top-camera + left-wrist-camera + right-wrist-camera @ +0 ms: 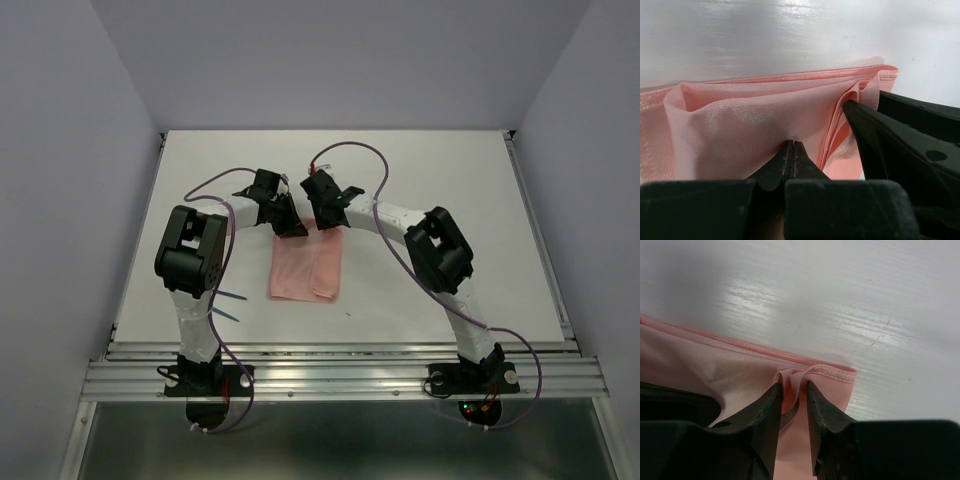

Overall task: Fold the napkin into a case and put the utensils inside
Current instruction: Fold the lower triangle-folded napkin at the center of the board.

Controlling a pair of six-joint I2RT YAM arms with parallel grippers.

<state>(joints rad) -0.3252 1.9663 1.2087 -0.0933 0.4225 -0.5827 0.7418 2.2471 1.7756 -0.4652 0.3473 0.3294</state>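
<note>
- The pink napkin (305,270) lies folded in the middle of the table (460,190).
- The left gripper (792,146) pinches its far edge tight.
- The right gripper (795,389) has a narrow gap with a cloth fold in it.
- Green utensils (232,300) lie near the left arm.

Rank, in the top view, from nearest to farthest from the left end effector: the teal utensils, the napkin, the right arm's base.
1. Napkin, pinched in the left end effector, table centre.
2. Teal utensils, on the table, left of the napkin.
3. Right arm's base, near edge, right.
</note>
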